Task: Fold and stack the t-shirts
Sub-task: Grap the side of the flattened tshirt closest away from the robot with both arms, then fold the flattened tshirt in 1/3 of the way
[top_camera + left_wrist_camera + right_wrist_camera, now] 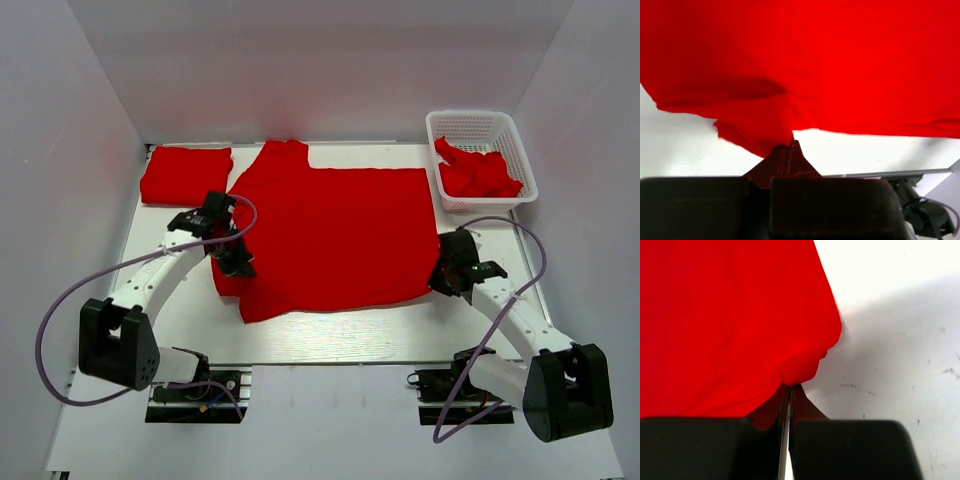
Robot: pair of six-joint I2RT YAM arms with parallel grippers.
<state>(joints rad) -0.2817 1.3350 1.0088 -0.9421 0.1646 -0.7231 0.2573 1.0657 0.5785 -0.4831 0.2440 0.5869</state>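
— At the shirt's (335,235) near left edge: is the left gripper (238,262) actually holding cloth?

— yep, clamped tight on that edge, fabric bunched up at its tips. Right gripper (443,280) is the same deal at the shirt's near right corner, pinched closed on the cloth. The shirt itself lies spread out on the table (330,335). A folded shirt (185,173) sits just off its far left corner, and a basket (480,125) with crumpled shirts (480,175) sits just off its far right corner.
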